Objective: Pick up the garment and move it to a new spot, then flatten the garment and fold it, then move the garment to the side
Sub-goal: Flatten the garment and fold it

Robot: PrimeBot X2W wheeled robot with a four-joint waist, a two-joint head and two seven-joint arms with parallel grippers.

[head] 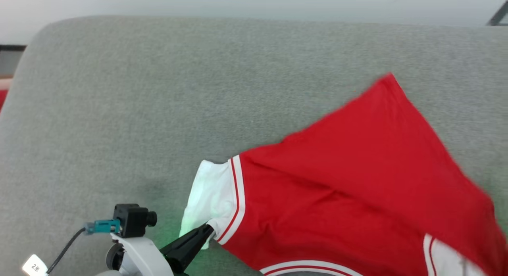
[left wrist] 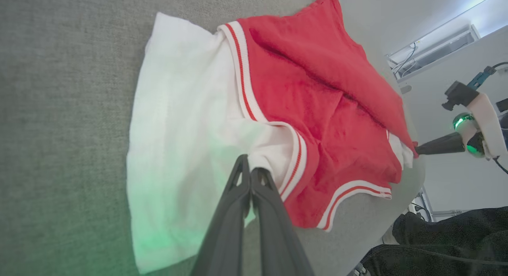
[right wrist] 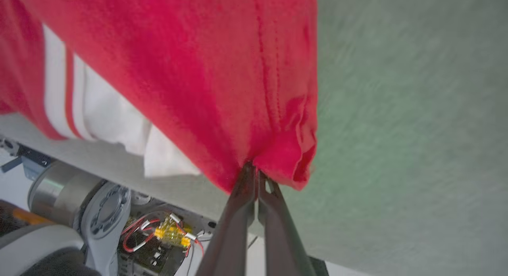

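The garment [head: 357, 181], bright red with white sleeves and striped trim, lies rumpled on the right half of the grey padded surface [head: 158, 89]. My left gripper [head: 209, 228] is shut on the white sleeve's edge beside the striped cuff; the left wrist view shows its fingertips [left wrist: 251, 169] pinching that sleeve of the garment [left wrist: 317, 109]. My right gripper [right wrist: 253, 167] is shut on a bunched red corner of the garment [right wrist: 190, 50], held up off the surface. It also shows in the left wrist view as the right gripper [left wrist: 416, 150] at the garment's far end, past the surface's edge.
The grey surface stretches wide to the left and back, with a rounded far edge. Below its near edge stand the robot's base and exposed wiring [right wrist: 170, 232]. A dark bulky shape [left wrist: 456, 244] sits beyond the edge in the left wrist view.
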